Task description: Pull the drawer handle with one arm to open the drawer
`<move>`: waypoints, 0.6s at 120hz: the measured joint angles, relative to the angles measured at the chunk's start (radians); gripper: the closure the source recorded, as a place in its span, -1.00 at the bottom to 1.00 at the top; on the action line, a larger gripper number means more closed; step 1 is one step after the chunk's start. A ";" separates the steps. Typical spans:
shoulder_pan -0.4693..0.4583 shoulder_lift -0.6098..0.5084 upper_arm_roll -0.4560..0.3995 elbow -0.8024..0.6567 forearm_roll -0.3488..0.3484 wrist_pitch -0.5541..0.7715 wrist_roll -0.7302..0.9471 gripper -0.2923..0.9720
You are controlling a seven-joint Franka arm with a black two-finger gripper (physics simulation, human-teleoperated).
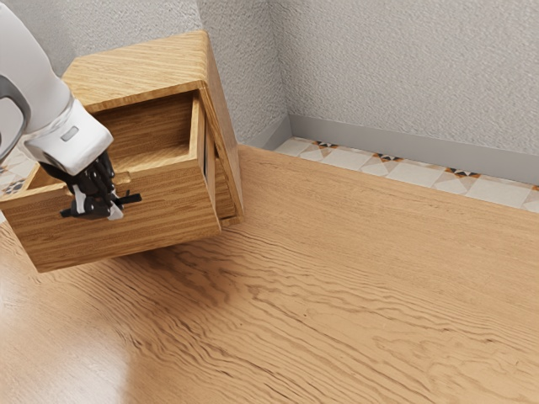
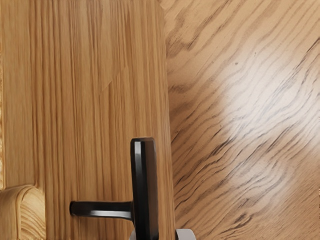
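Clamped narrowly by the gripper [image 1: 94,204]: black handle [image 1: 130,199] on the drawer [image 1: 160,210] front. Pulled well out of the cabinet [image 1: 143,63] at the exterior view's left, wooden inside showing. Below, grained wooden surface [image 1: 337,286]; beyond, grey wall [image 1: 404,59], patterned floor tiles [image 1: 421,172].

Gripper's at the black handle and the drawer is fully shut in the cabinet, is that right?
No, the drawer is pulled well out of the cabinet, its inside open to see in the exterior view. The gripper is at the black handle, as you say.
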 joint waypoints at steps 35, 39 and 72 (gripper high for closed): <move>0.000 -0.015 -0.003 0.076 -0.009 -0.045 -0.012 0.36; 0.000 -0.014 -0.004 0.120 -0.011 -0.067 -0.013 0.35; -0.001 0.202 -0.086 0.535 -0.077 -0.367 -0.282 -0.23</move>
